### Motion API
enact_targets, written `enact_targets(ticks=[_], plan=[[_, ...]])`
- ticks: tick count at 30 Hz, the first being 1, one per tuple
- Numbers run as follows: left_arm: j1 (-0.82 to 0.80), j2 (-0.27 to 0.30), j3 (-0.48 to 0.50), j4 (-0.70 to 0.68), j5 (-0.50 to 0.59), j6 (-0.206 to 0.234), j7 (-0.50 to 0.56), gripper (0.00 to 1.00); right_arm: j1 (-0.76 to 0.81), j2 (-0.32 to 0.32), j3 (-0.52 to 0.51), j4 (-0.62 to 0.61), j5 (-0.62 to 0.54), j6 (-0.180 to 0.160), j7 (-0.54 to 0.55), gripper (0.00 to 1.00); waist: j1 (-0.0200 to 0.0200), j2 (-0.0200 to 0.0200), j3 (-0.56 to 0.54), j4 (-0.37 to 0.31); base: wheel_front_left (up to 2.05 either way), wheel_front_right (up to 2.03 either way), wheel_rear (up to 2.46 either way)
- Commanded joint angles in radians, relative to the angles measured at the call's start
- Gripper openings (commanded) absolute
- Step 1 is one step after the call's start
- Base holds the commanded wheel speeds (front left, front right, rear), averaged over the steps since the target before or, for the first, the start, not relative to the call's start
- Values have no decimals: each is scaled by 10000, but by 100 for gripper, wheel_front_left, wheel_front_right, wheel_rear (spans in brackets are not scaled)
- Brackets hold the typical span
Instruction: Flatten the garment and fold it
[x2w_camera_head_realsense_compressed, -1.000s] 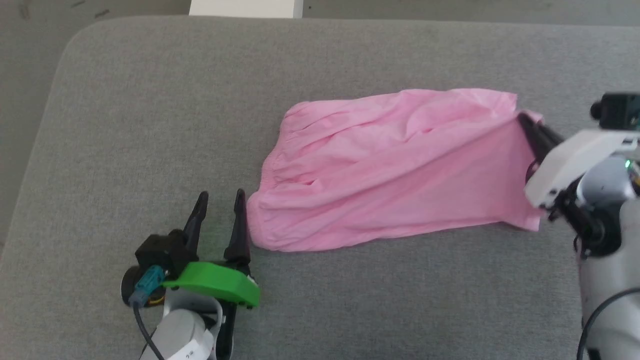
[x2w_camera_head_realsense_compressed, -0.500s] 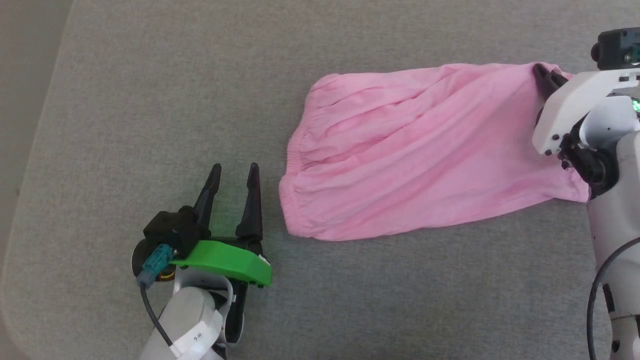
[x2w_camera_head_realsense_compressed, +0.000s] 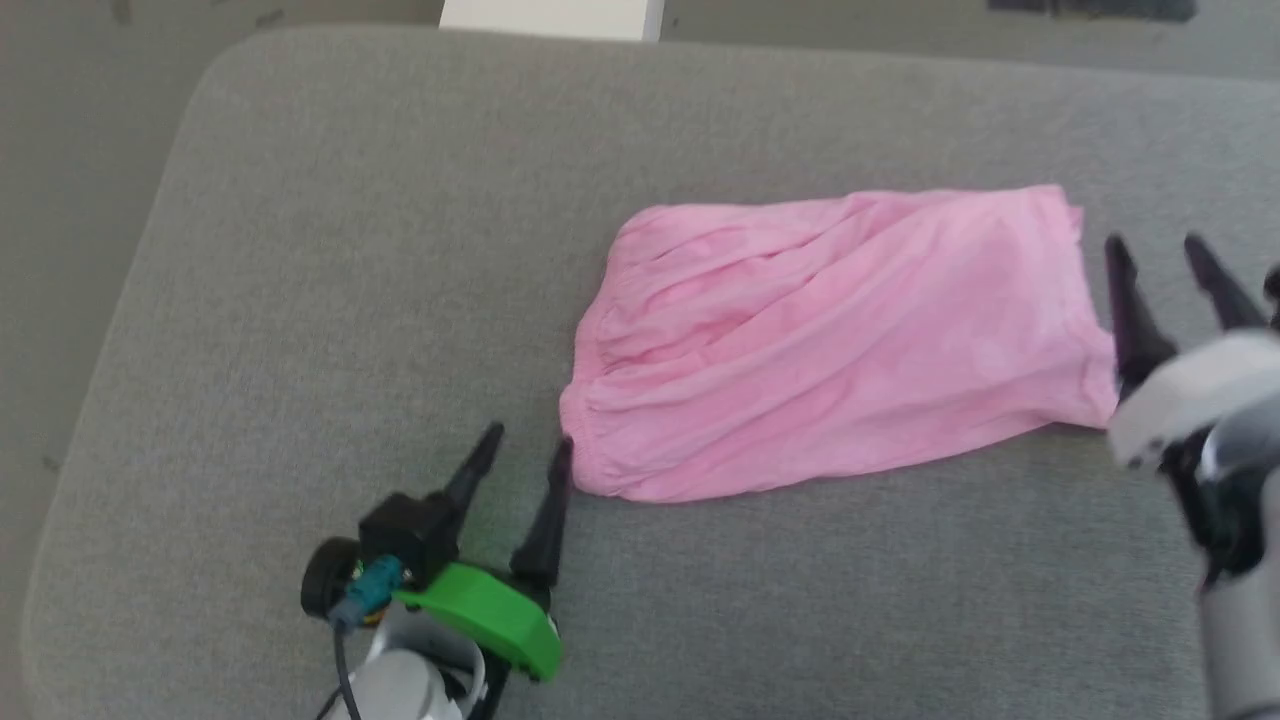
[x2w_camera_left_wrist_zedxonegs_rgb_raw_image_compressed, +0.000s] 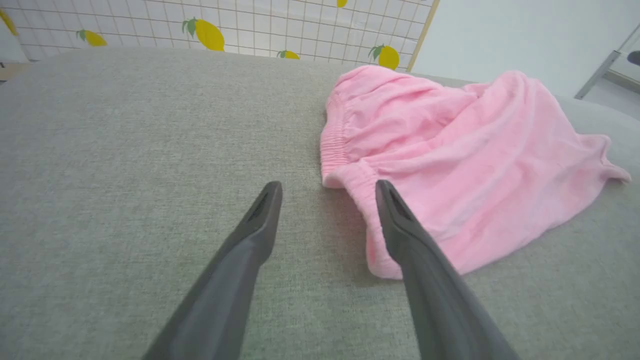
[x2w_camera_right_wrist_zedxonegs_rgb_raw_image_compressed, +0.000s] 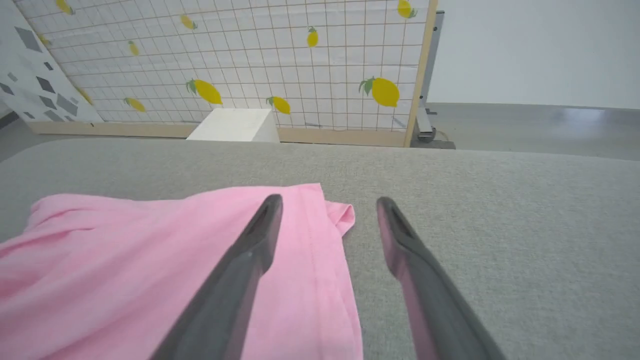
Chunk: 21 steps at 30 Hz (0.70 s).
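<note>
garment (x2w_camera_head_realsense_compressed: 840, 340): pink shorts lying spread out but wrinkly on the gray cushion (x2w_camera_head_realsense_compressed: 350, 250) — the waistband (x2w_camera_left_wrist_zedxonegs_rgb_raw_image_compressed: 334, 145) end is on the left side.
left gripper (x2w_camera_head_realsense_compressed: 527, 440): fingers wide apart, holding nothing, just beside the near corner of the waistband.
right gripper (x2w_camera_head_realsense_compressed: 1155, 245): fingers wide apart too, holding nothing — just beside the leg end of the shorts.
behind: a white box (x2w_camera_right_wrist_zedxonegs_rgb_raw_image_compressed: 235, 125) and a screen with lemons (x2w_camera_right_wrist_zedxonegs_rgb_raw_image_compressed: 250, 60).
</note>
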Motion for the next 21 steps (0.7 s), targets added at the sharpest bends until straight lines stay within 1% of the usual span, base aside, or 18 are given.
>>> enact_targets(ticks=[1,5,8,9,15,21], plan=[[138,149,-155,25,141,-107,126,100,559,370,-61,-463,-22,-13,-172,100,0,-1,-606,-465,0,0,0],[339,331,-532,150,222,-210,529,100,1877,1077,-133,-1619,-136,-13,-391,100,0,-1,-755,-741,0,0,0],[349,385,-647,373,283,-160,809,100,2553,1371,0,-2133,-133,-13,-456,100,0,-1,-795,-910,0,0,0],[335,365,-632,486,270,-83,905,100,2753,1456,35,-2254,-82,-13,-446,100,0,-1,-799,-970,0,0,0],[207,345,-601,1094,266,288,1544,100,3282,1649,124,-2585,-2,-13,-412,100,0,-1,-796,-1338,0,0,0],[-17,270,-470,1321,147,503,1625,100,3387,1677,249,-2576,271,-13,-432,100,0,-1,-767,-1577,0,0,0]])
